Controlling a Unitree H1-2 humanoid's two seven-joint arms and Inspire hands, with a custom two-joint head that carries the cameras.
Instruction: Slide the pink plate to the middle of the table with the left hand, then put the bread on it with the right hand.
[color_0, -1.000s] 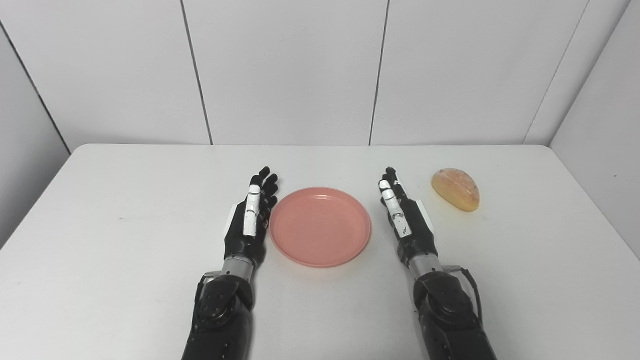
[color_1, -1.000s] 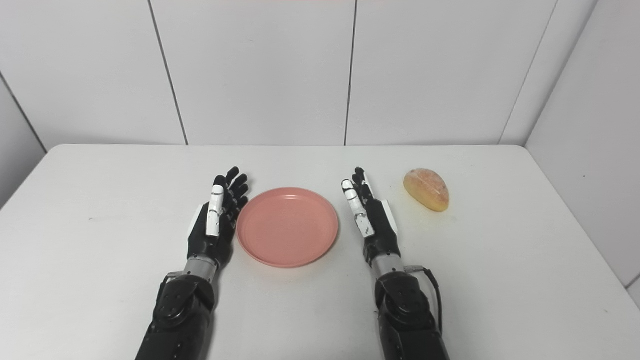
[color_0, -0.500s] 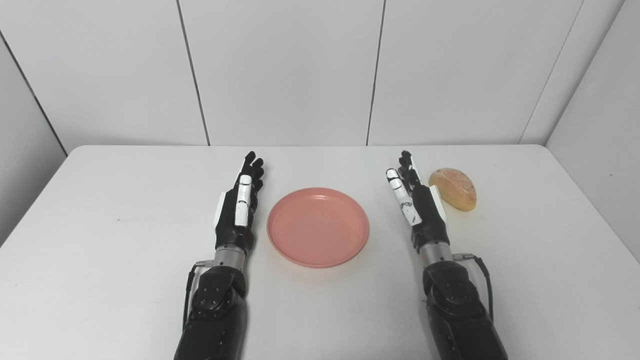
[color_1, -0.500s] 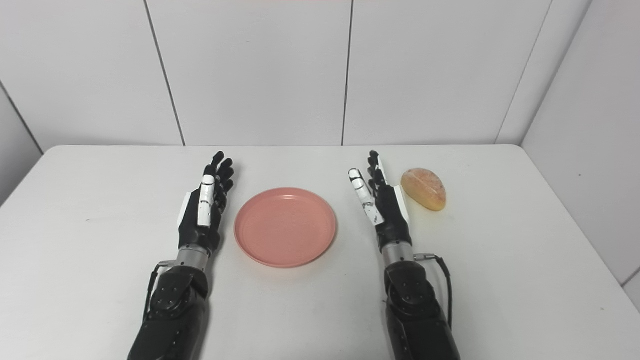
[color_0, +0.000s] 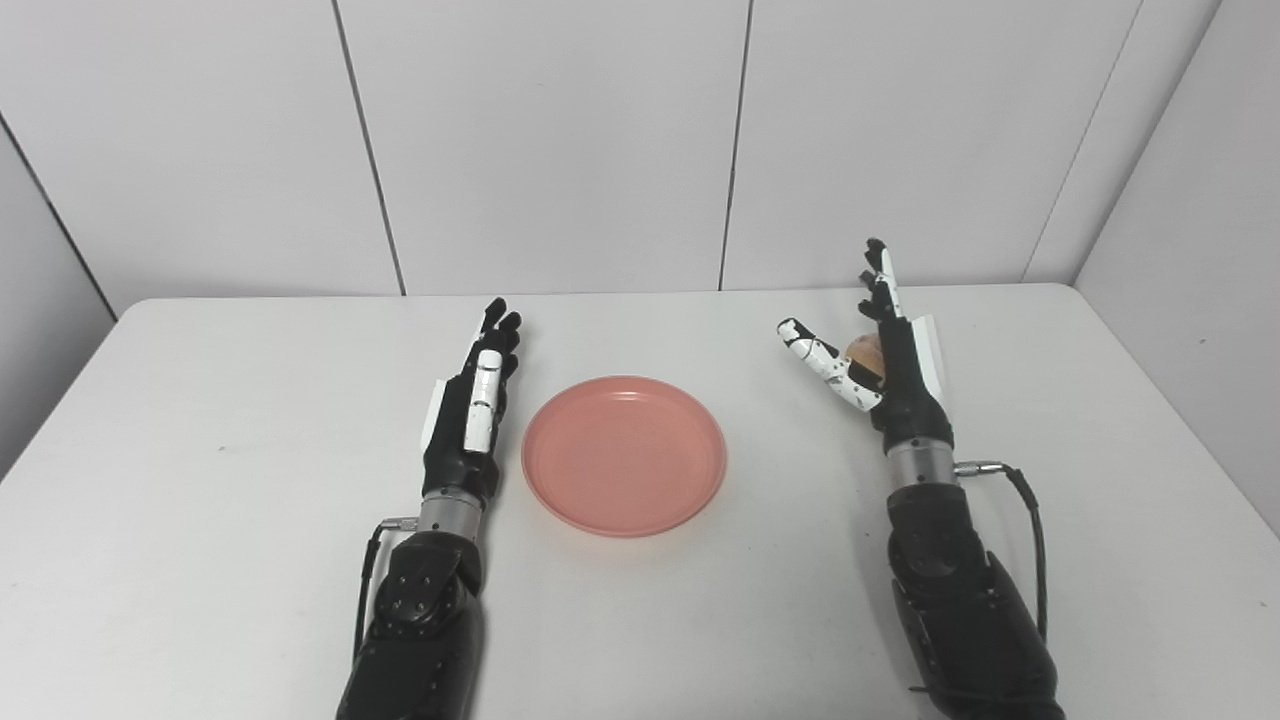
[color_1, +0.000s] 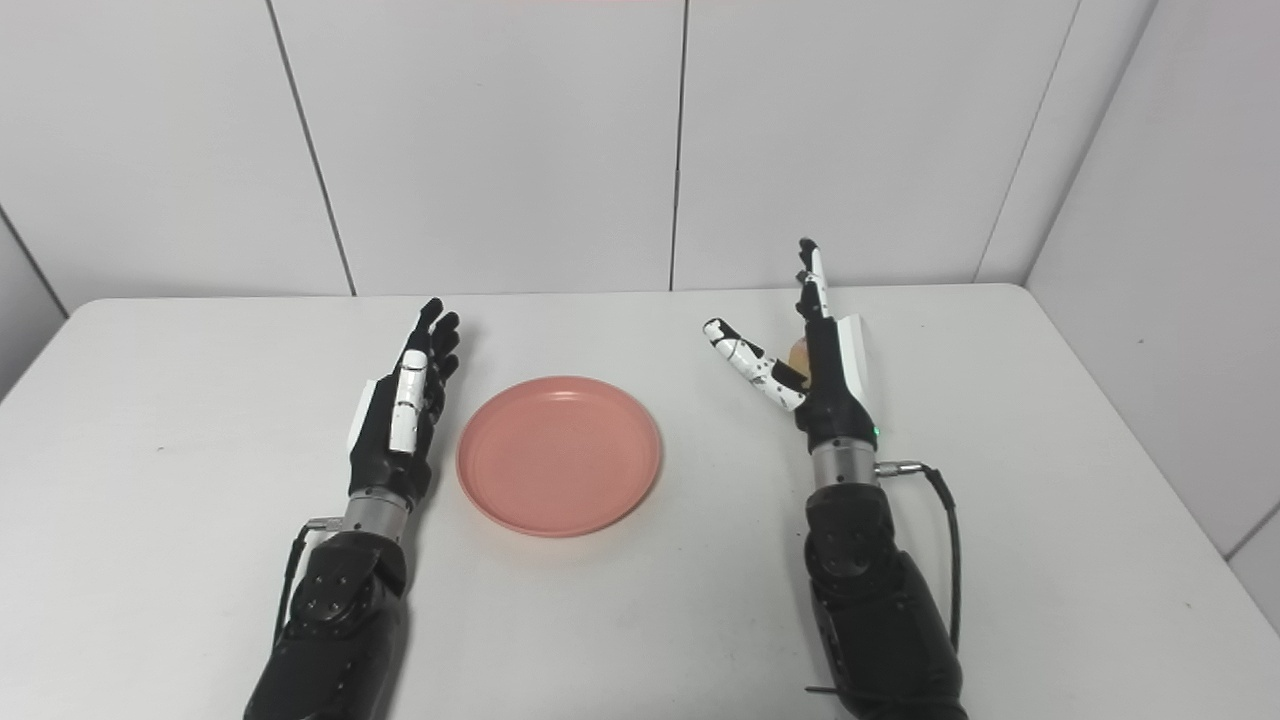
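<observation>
The pink plate (color_0: 624, 455) lies flat near the middle of the white table (color_0: 200, 420). My left hand (color_0: 470, 415) rests just left of it, fingers straight and apart, holding nothing, a small gap from the rim. My right hand (color_0: 890, 350) is raised at the right, fingers upright and thumb spread toward the plate, open. The bread (color_0: 866, 356) is mostly hidden behind this hand; only a tan sliver shows between thumb and fingers. I cannot tell whether the hand touches it.
White wall panels stand behind the table's far edge (color_0: 620, 292) and along its right side. A cable (color_0: 1025, 500) loops from the right wrist.
The right hand has risen and moved right and away, now covering most of the bread, with its thumb spread wider. The left hand has barely moved. The camera has shifted slightly.
</observation>
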